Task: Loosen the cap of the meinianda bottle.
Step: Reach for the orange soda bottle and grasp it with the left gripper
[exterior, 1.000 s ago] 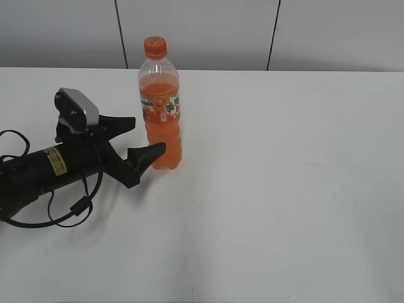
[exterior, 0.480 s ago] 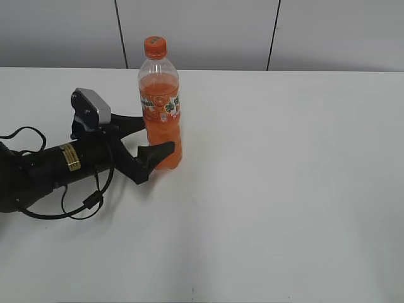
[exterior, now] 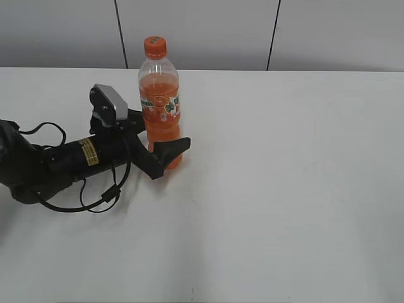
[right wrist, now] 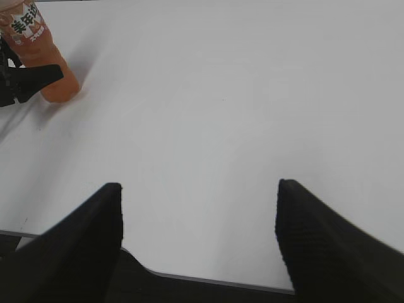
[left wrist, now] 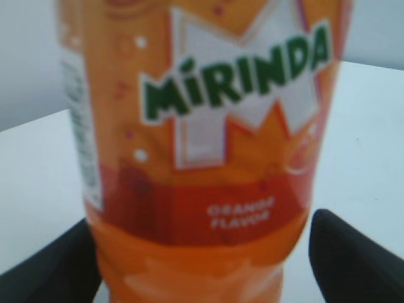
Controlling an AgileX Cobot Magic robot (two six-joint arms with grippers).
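The meinianda bottle point(left wrist: 202, 158) fills the view, its label facing, between two spread black fingertips point(left wrist: 353, 259).

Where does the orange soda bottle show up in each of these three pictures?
Exterior view: bottle stands upright left of centre, between the left gripper's open fingers.
Left wrist view: its label fills the frame.
Right wrist view: only its lower part, top left corner.
Shared landmark: the white table.

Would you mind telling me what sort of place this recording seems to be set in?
Probably a lab or robot test bench, not a home: a plain white table against bare grey wall panels, with only the meinianda bottle on it and the left gripper open around its lower body.
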